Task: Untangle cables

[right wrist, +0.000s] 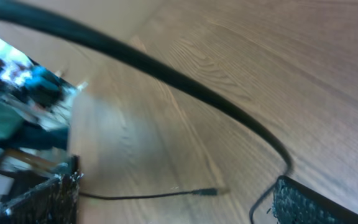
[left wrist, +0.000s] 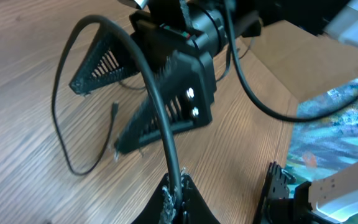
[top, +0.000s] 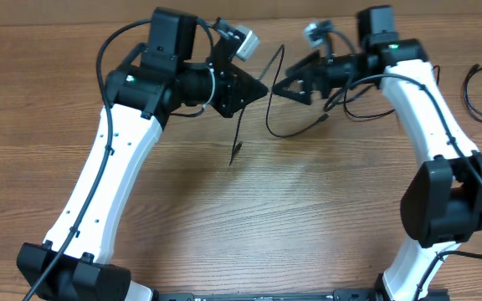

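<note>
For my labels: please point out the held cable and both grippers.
held cable [left wrist: 154,93]: left wrist view, on its arching strand.
left gripper [left wrist: 176,190]: left wrist view, between its fingertips.
right gripper [top: 279,84]: overhead view, between its fingertips.

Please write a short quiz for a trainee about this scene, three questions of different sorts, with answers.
1. True or false: the left gripper has its fingers shut on a thin black flexible cable.
2. The right gripper holds its fingers: A) wide open, B) shut on a plug, C) out of view.
3. On which side of the brown wooden table does a second black cable lie untouched?
Key: 1 true; 2 A; 3 the robot's right.
</note>
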Motion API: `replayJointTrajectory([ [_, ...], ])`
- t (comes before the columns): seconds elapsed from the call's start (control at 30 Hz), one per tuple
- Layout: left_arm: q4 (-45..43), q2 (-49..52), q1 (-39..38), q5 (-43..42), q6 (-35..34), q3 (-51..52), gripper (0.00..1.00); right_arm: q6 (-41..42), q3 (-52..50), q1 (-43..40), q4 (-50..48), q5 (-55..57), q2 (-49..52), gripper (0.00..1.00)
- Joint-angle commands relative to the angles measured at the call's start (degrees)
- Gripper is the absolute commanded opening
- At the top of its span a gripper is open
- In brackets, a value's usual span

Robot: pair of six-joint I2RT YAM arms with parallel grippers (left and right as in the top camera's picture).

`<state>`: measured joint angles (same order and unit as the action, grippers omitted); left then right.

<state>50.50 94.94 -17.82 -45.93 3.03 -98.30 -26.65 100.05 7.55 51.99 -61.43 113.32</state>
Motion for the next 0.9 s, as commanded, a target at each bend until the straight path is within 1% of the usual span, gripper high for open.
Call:
replayJointTrajectory([
  [0.0,1.99,-0.35,2.97,0.02,0.87,-0.98,0.04,4.76,-0.37,2.34,-4.15,8.72,-0.24,1.0],
  [0.07,3.28,-0.35,4.0,-0.09,0.9,-0.98,0.04,5.92,-0.37,2.56,-5.73,9.22,-0.24,1.0],
  [0.2,5.2,-0.35,4.81,-0.17,2.03,-0.98,0.04,5.86,-0.37,2.71,-7.02,6.16,-0.09,1.0],
  [0.27,5.42,-0.35,4.79,-0.2,2.43,-0.98,0.04,5.88,-0.37,3.04,-7.45,4.9,0.39,0.94],
  [0.3,5.4,-0.35,4.68,-0.52,2.6,-0.98,0.04,5.88,-0.37,3.76,-7.98,4.35,1.2,0.93],
  [0.47,5.38,-0.35,4.68,-7.21,4.79,-0.98,0.04,5.86,-0.37,6.62,-9.35,4.35,3.41,0.93],
  [0.53,5.4,-0.35,4.68,-8.35,5.33,-0.98,0.04,5.9,-0.37,7.91,-11.06,4.35,4.07,0.88],
  [0.6,5.46,-0.35,4.7,-8.28,5.33,-0.98,0.04,5.92,-0.37,8.59,-12.2,4.33,4.37,0.77],
  [0.63,5.46,-0.35,4.7,-8.26,5.33,-0.98,0.04,6.01,-0.37,8.87,-12.57,4.31,4.37,0.75],
  [0.73,5.4,-0.35,4.7,-7.87,5.38,-0.98,0.04,8.31,-0.37,9.25,-13.68,3.69,4.37,0.75],
  [0.87,4.92,-0.35,4.7,-6.91,6.4,-0.98,0.04,8.83,-0.37,9.33,-14.34,-2.14,4.37,0.75],
])
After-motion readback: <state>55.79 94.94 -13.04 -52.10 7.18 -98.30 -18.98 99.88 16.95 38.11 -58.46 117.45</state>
